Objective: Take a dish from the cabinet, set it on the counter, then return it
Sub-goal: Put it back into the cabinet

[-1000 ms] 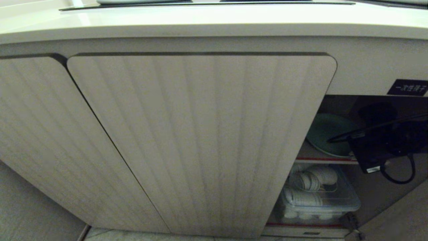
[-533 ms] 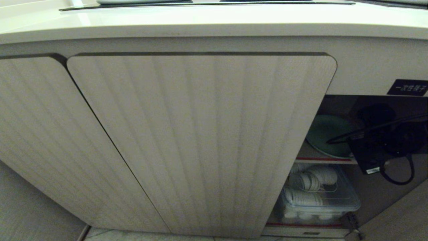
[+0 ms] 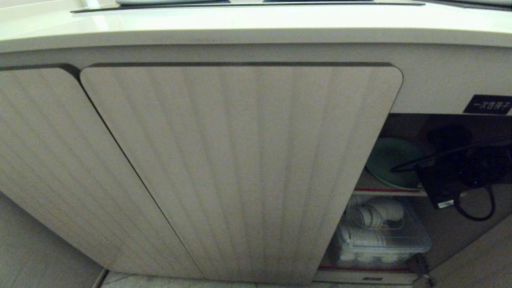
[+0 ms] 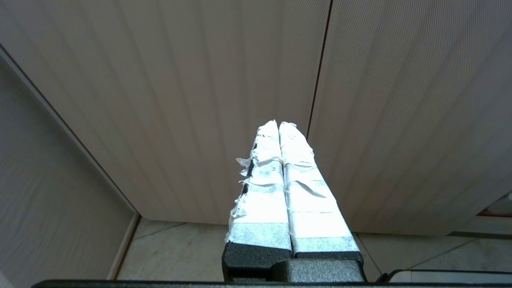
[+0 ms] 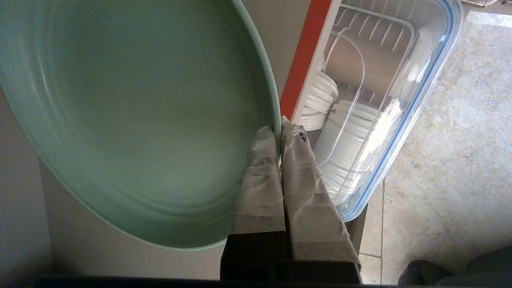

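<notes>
The robot is bent low in front of the beige cabinet (image 3: 240,168), whose ribbed, round-cornered doors fill most of the head view. Above them runs the cream counter (image 3: 256,28), with the dark edge of a cooktop panel (image 3: 248,3) along its far side. The right-hand bay stands open beneath a small black label (image 3: 489,105) with white characters.

Inside that bay, the mint-green plate (image 3: 390,160) sits at the red-edged upper shelf (image 3: 380,191), with the right arm reaching in beside it. The right wrist view shows the right gripper (image 5: 279,130) with its tape-wrapped fingers (image 5: 298,172) clenched on the plate's rim (image 5: 276,120): one finger lies against the inner face, the other against the outside. From here I cannot tell whether the plate rests on the shelf or is lifted just clear of it.

On the shelf below stands a clear plastic box (image 3: 382,236) with a blue-trimmed rim, holding stacks of white dishes (image 3: 366,236).

The left gripper (image 4: 279,125) hangs out in front of the closed doors, near the seam between two of them, its taped fingers pressed together on nothing, above the tiled floor (image 4: 180,252).
</notes>
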